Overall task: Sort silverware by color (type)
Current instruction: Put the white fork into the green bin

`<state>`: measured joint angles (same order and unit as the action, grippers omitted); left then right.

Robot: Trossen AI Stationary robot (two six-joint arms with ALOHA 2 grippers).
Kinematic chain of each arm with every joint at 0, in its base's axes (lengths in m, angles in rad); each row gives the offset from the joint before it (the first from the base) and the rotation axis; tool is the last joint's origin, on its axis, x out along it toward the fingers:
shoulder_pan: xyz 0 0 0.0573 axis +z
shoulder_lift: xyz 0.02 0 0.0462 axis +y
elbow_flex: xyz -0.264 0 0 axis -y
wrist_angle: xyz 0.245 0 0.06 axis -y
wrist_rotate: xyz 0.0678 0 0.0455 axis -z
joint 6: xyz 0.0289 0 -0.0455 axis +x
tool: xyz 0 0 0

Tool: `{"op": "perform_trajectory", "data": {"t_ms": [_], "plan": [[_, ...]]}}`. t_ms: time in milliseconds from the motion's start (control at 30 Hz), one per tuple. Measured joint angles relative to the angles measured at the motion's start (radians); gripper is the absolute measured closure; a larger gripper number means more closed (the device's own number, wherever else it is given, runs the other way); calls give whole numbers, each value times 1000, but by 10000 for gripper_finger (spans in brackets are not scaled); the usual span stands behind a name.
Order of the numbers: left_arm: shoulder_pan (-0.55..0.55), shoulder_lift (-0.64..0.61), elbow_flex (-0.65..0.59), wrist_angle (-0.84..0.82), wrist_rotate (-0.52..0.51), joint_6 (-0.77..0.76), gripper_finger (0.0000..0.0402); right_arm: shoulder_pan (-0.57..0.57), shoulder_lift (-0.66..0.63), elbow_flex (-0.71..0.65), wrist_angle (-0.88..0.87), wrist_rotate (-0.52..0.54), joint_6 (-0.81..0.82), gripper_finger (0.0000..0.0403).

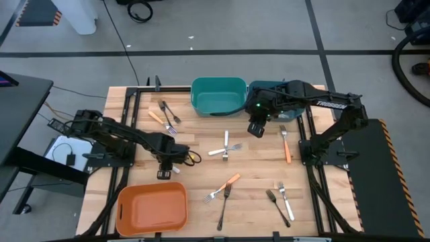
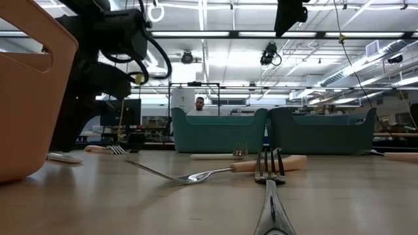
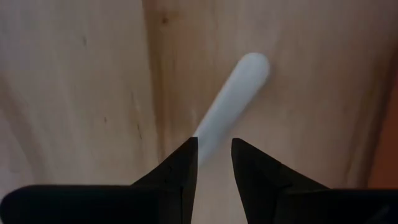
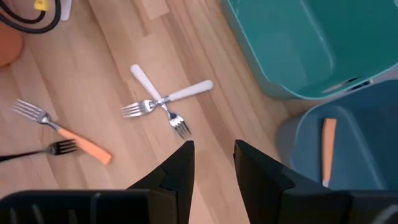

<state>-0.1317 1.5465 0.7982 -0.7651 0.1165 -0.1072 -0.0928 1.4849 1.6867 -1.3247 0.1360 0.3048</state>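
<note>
Left gripper (image 3: pixel 214 163) low by orange bin (image 1: pixel 152 208), straddling white handle (image 3: pixel 233 99), right gripper (image 4: pixel 213 163) released, empty, high beside teal bins (image 1: pixel 218 95), crossed white forks (image 1: pixel 225 148) mid-table, remaining forks (image 1: pixel 279 198) scattered.

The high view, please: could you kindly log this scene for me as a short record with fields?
left gripper: low near the orange bin, fingers straddling a white handle
right gripper: open, empty, beside the green bin
table centre: two white-handled forks crossed
blue bin: holds an orange-handled piece
right side: orange-handled fork lying alone
front edge: a black fork beside another orange-handled one
</note>
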Motion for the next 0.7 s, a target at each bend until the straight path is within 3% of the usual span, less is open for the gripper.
{"op": "perform_trajectory", "data": {"t_ms": [233, 500, 700], "plan": [[30, 18, 0, 2, 80, 21, 294, -4, 0, 0, -17, -1, -20, 282], [32, 35, 2, 7, 41, 20, 294, -10, 0, 0, -26, 0, -53, 282], [40, 125, 5, 12, 11, -1, 293, -34, 0, 0, -42, 1, -50, 282]]}}
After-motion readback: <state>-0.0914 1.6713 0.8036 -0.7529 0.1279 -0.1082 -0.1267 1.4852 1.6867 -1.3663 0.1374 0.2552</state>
